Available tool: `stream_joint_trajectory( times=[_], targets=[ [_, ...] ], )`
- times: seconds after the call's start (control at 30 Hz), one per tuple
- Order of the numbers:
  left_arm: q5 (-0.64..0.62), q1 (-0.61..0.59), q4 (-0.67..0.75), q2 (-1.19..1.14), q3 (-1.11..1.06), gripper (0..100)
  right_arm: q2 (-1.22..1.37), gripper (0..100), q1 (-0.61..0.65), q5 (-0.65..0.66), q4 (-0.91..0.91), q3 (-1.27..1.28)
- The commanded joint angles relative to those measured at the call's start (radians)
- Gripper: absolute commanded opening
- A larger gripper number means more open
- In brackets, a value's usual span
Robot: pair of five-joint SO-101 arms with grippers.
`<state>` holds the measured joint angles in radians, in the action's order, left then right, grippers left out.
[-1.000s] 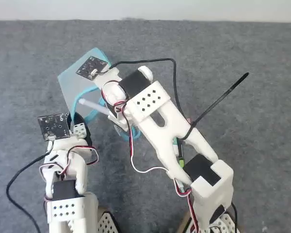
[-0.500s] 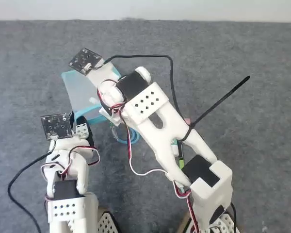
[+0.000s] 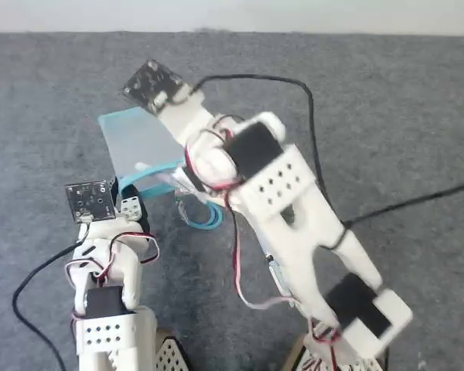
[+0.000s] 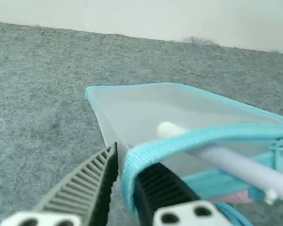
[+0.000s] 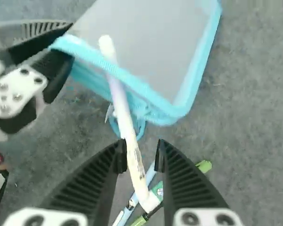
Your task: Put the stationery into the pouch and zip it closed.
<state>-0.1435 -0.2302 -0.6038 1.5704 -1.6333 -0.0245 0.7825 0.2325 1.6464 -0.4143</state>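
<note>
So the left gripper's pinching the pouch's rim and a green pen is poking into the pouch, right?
Not quite: the pen poking into the pouch is white, not green, as the right wrist view shows. The left gripper does pinch the pouch's rim.

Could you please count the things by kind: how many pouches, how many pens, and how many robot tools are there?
Pouches: 1, the pouch
Pens: 3, the white pen, the light blue pen, the green-tipped pen
Tools: 2, the left tool, the right tool
Total: 6
</note>
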Motion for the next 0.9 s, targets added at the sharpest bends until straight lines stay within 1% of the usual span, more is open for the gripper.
stream_joint_trajectory(
  times=[0.0, 0.17, 0.3, 0.5, 0.63, 0.8, 0.87],
  targets=[
    [-0.008, 0.014, 0.023, 0.015, 0.018, 1, -0.162, 10.5, -0.054, 0.052, -0.059, 0.196],
    [-0.008, 0.014, 0.023, 0.015, 0.018, 1, -0.292, 10.7, -0.119, 0.075, -0.257, 0.537],
    [-0.008, 0.014, 0.023, 0.015, 0.018, 1, -0.326, 10.8, -0.116, 0.143, -0.334, 0.675],
    [-0.008, 0.014, 0.025, 0.015, 0.018, 1, -0.325, 10.9, -0.117, 0.15, -0.374, 0.738],
    [-0.008, 0.014, 0.025, 0.015, 0.018, 1, -0.338, 10.9, -0.119, 0.15, -0.372, 0.723],
    [-0.008, 0.014, 0.026, 0.015, 0.018, 1, -0.387, 10.9, -0.113, 0.144, -0.275, 0.615],
    [-0.008, 0.014, 0.026, 0.015, 0.018, 1, -0.421, 10.9, -0.087, 0.149, -0.228, 0.575]
  ],
)
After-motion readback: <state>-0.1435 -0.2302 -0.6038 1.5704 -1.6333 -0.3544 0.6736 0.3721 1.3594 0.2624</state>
